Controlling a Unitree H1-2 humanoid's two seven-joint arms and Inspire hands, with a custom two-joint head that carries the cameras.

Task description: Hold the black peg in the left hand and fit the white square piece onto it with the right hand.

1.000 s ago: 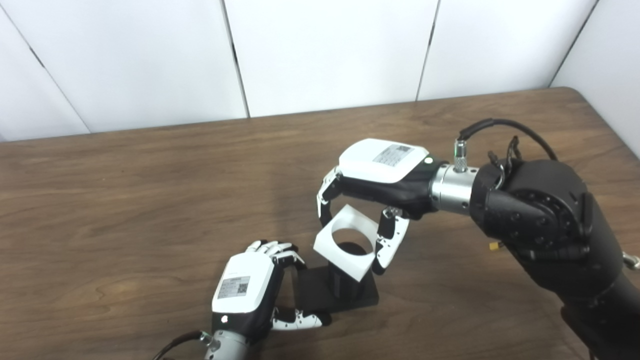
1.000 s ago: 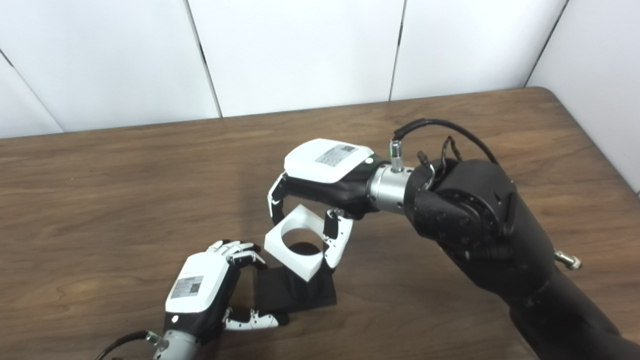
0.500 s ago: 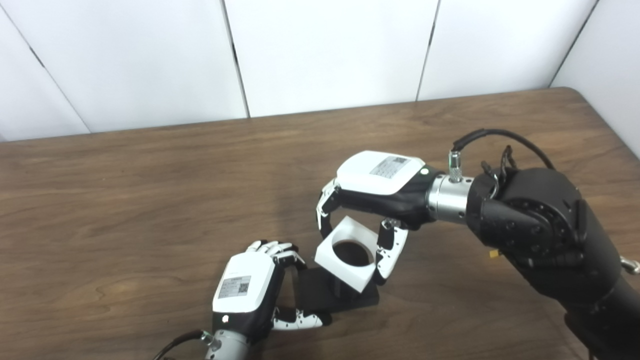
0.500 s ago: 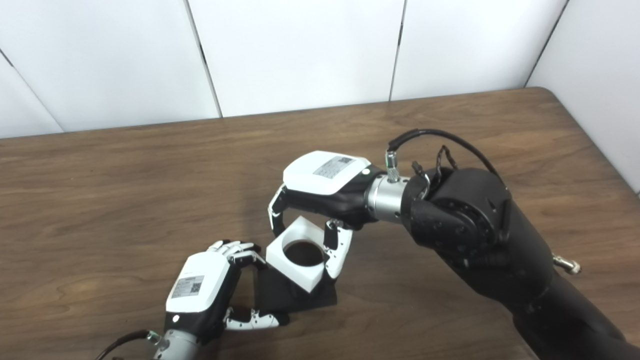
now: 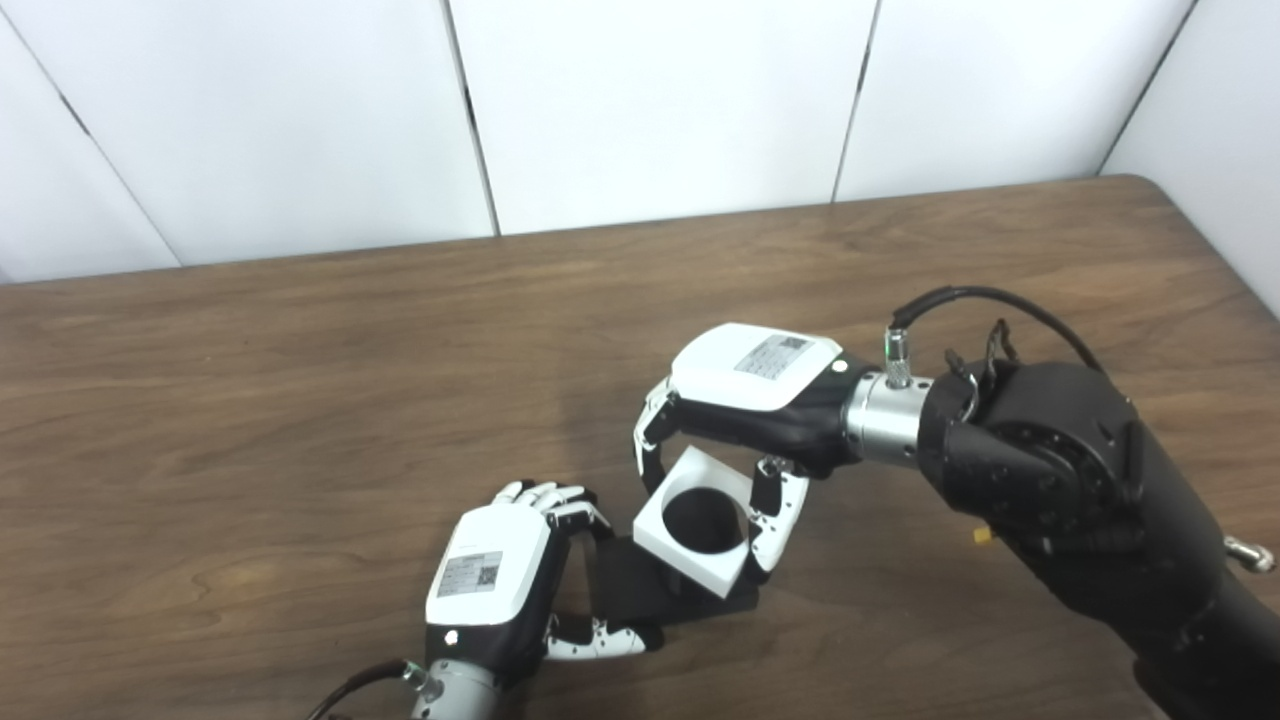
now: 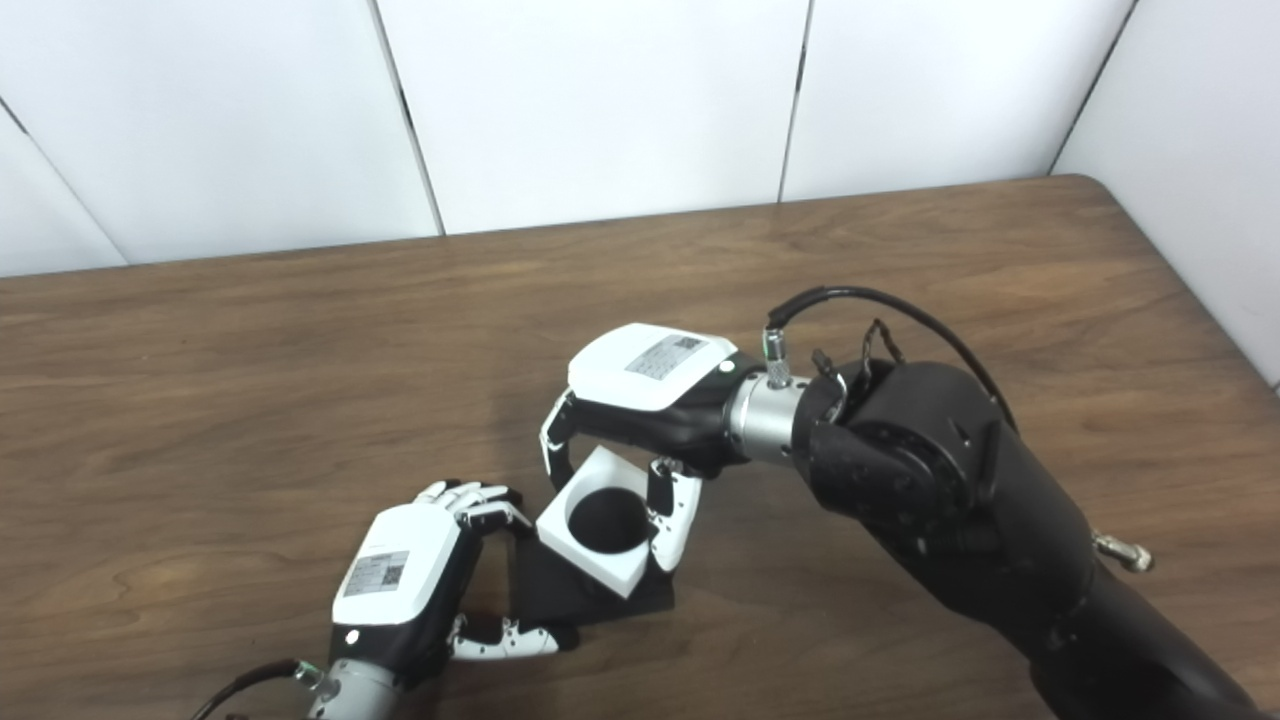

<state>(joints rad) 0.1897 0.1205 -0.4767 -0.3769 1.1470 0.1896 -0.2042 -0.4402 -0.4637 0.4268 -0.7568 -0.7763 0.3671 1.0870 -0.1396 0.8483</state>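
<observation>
— Peg: black, upright on a flat black base, near the front middle of the wooden table. Only the dark round top visible, through the hole of the white square piece.

— And that piece?

— Sitting round the peg, low, close above the base, turned cornerwise to the table edge. Whether fully down on the base: cannot tell.

— Held by what?

— Right hand, palm down over it. Fingers curled onto the far left edge, thumb pressed against the near right edge. Pinched between the two.

— Left hand?

— Lower left of the base, back of the hand up. Fingers bunched together and bent over the base's far left corner, thumb stretched along its near edge. Clamped on the base rather than on the upright post.

— Hands touching?

— No. Close, apart by a small gap beside the white piece's left corner.

— Beyond that?

— Right forearm, black and bulky, entering from the lower right with a looped cable at the wrist. White panelled wall behind the table.
</observation>
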